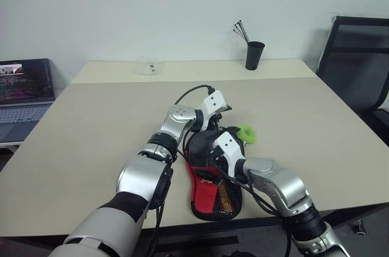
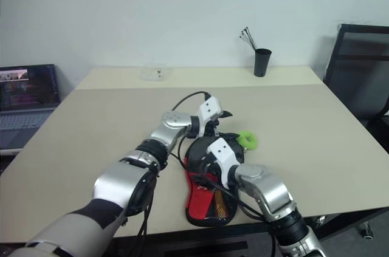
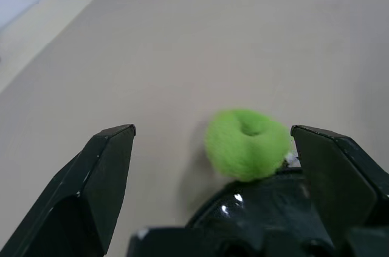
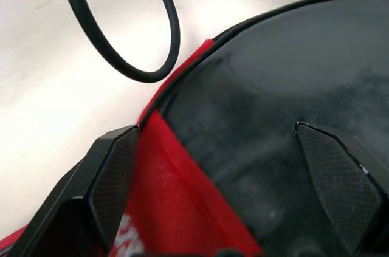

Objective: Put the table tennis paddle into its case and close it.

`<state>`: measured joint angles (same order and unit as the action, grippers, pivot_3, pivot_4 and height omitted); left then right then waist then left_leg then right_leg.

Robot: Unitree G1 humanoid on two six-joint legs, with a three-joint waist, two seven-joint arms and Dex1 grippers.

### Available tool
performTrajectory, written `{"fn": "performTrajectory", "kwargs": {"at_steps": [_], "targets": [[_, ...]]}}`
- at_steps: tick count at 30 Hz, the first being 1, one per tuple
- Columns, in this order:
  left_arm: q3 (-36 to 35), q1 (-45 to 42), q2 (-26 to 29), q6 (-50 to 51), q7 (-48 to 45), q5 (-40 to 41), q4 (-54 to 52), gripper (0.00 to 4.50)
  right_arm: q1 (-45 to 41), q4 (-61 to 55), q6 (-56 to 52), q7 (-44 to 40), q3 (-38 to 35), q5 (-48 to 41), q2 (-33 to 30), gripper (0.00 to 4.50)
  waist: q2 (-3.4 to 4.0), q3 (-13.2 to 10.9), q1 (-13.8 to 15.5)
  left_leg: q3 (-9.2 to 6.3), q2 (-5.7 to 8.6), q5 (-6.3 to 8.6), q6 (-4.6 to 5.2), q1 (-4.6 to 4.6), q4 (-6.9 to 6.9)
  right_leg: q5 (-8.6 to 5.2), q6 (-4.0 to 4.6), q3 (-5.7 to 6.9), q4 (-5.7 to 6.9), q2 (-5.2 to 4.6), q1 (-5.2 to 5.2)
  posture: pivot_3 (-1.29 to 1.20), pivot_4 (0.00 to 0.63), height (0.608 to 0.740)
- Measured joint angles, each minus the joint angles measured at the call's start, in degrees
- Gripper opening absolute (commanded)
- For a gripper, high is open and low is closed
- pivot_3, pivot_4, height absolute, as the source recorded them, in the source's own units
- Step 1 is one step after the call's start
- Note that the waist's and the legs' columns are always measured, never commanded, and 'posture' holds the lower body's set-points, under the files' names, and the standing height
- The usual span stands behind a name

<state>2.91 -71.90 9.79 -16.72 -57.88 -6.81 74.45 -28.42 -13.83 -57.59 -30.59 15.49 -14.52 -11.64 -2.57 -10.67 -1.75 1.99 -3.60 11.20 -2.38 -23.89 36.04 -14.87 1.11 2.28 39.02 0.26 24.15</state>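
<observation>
You have both arms over the case (image 1: 209, 193), which lies flat on the beige bench (image 1: 91, 135) in the lower middle of the head views, its red panel and mesh pocket toward the near edge and its black rounded part farther up the frame. The table tennis paddle cannot be made out for certain; in the right wrist view a black surface (image 4: 292, 117) with a red edge and red fabric beside it lies under the fingers, and whether that is paddle or case you cannot tell.

Your left tool (image 3: 213, 141) sits just above centre frame in the head views, its two black fingers spread wide and holding nothing; between them in the left wrist view you see the small green ball (image 3: 246, 143) resting on the bench, touching the black rounded edge. Your right tool (image 4: 216, 138) hovers over the case's black part, fingers likewise wide apart and empty, with a loop of black cable (image 4: 121, 26) beyond them.

At the far edge of the bench stands a black cup (image 1: 254, 55) with thin sticks in it. A laptop (image 1: 24, 90) is at the left edge, and a black chair (image 1: 358, 68) at the right.
</observation>
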Motion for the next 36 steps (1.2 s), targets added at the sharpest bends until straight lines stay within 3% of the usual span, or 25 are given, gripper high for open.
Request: {"fn": "performTrajectory", "kwargs": {"at_steps": [7,12,15,21,36], "targets": [[-0.9,5.5,2.8,0.6,-1.3,0.7,-1.1,4.47,-0.3,-11.3,-10.1,-4.5,-11.5,-10.8,-8.3,4.50,-0.01,0.0,0.1,-0.03,0.00,0.00,0.00,-0.03,0.00,0.00,0.00,0.03,-0.02,-0.01,-0.01,0.00,0.150,0.740],[-0.9,7.2,3.1,1.1,-1.0,0.7,-2.3,4.47,-1.1,-13.3,-12.9,-6.9,-15.7,-16.0,-14.2,4.50,-0.01,0.0,0.1,-0.03,0.01,0.00,0.01,-0.01,0.00,0.00,0.00,0.03,-0.02,-0.01,-0.01,0.00,0.150,0.740],[-0.9,8.5,2.9,1.2,-1.3,0.9,-3.4,4.47,-3.3,-8.6,-9.9,-5.5,-16.8,-14.5,-15.9,4.50,-0.01,0.0,0.0,0.00,0.00,0.00,0.01,0.03,0.00,0.00,0.00,0.01,0.00,0.00,-0.01,0.00,0.150,0.740],[-0.9,12.4,3.0,1.6,-1.2,1.5,-6.0,4.47,-9.3,9.2,3.1,1.6,-15.9,-5.6,-13.4,4.50,0.00,0.0,0.0,0.02,0.00,0.00,0.01,-0.01,-0.04,0.00,0.00,-0.01,-0.01,0.03,0.02,0.00,0.150,0.740],[-0.9,14.4,3.6,3.1,0.0,2.2,-8.7,4.47,-15.4,35.8,19.1,2.0,-13.0,1.6,-7.2,4.50,0.00,0.0,0.1,0.04,-0.01,0.00,0.01,-0.02,-0.02,0.01,-0.01,-0.03,-0.01,0.02,0.02,0.00,0.150,0.740]]}}
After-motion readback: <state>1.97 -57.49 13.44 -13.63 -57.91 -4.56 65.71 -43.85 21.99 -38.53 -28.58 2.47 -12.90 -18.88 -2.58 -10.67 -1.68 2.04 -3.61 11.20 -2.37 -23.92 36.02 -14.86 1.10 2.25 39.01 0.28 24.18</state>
